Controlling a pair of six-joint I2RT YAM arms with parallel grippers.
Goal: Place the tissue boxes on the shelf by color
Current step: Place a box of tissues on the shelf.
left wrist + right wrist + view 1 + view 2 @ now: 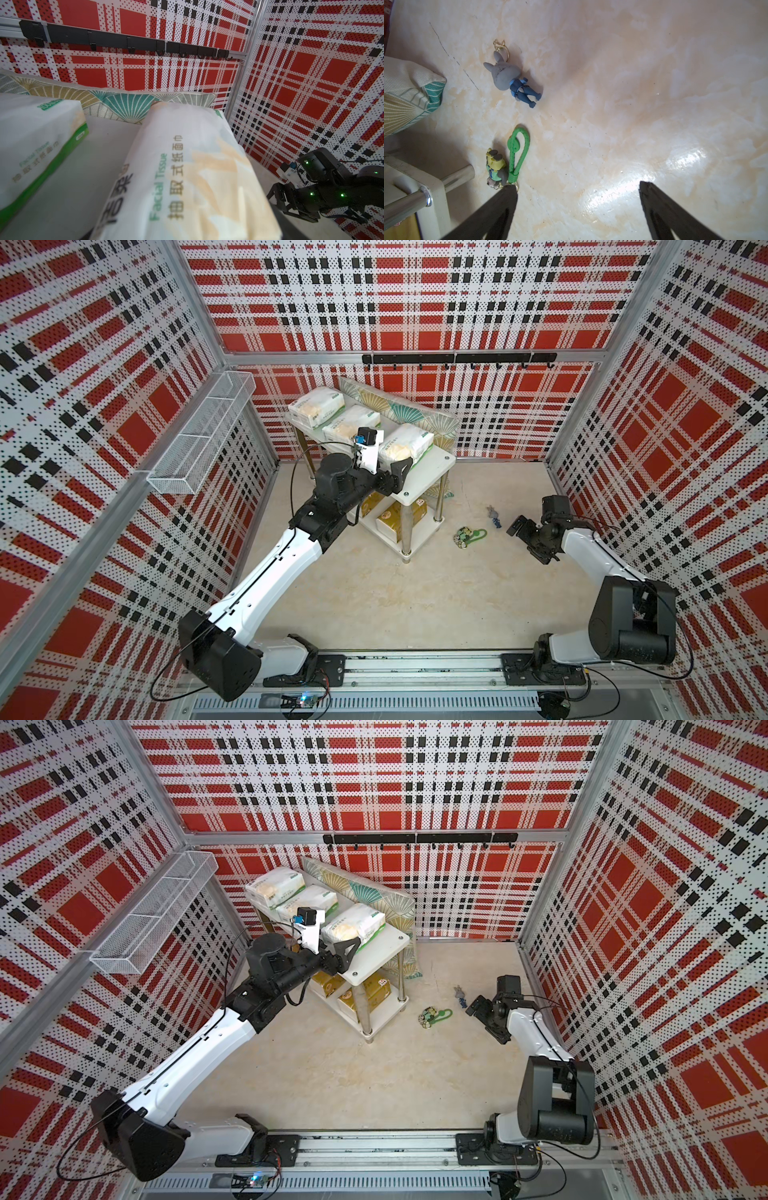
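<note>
Three white tissue boxes lie in a row on the shelf's [432, 470] top board: one at the far end [318, 404], one in the middle [351, 423], one nearest the front corner [409, 445]. My left gripper [401, 470] is shut on the near end of that front pack [187, 176], which rests on the board [83, 166] and hides the jaws in the left wrist view. Gold tissue boxes [395, 520] [328, 982] lie on the lower board, partly hidden. My right gripper [528, 541] [577, 186] hangs open over bare floor, right of the shelf, holding nothing.
A fan-patterned cushion [399, 406] leans on the back wall behind the shelf. A green-looped keychain [469, 537] and a grey rabbit keychain [493, 516] lie on the floor between shelf and right gripper. A wire basket [199, 435] hangs on the left wall, a hook rail [457, 358] at the back.
</note>
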